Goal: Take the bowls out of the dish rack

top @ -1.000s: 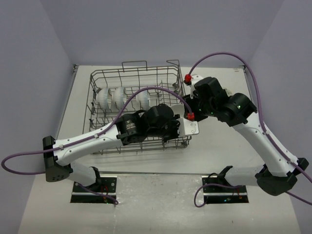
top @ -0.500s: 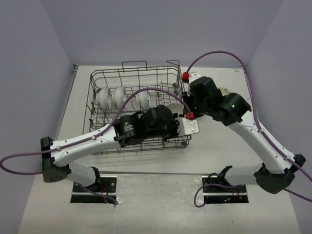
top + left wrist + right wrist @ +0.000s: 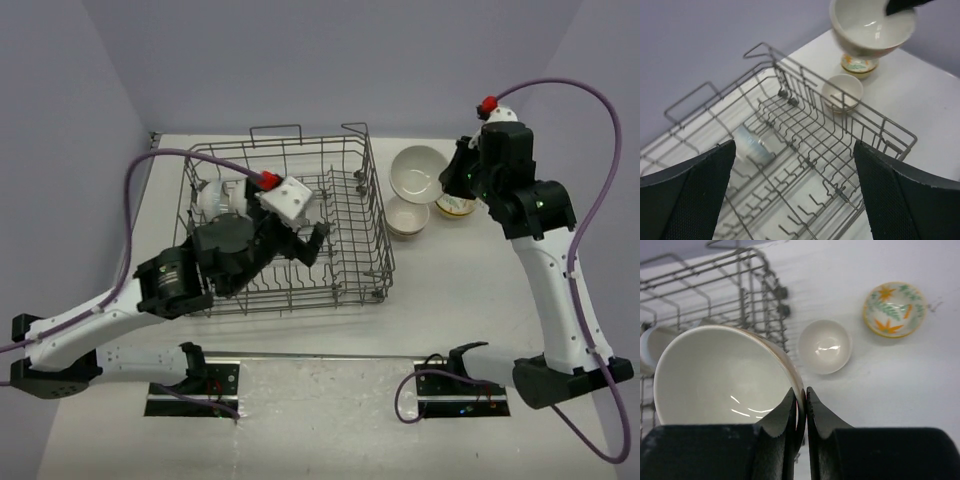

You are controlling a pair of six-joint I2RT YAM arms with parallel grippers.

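Fingers spread wide and empty, the left gripper (image 3: pixel 794 150) hangs over the dish rack (image 3: pixel 372 215), whose white bowls (image 3: pixel 215 197) stand on edge in its far-left corner. Beyond the rack's right wall, the right gripper (image 3: pixel 800 395) pinches the rim of a cream-lined bowl (image 3: pixel 720 375), mouth up, raised beside a small white bowl (image 3: pixel 825 346) and floral bowl (image 3: pixel 895 308), open table (image 3: pixel 480 290) alongside.

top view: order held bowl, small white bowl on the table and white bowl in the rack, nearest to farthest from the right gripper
1. held bowl: its rim pinched in the right gripper.
2. small white bowl: on the table, right of the dish rack.
3. white bowl in the rack: far left end.
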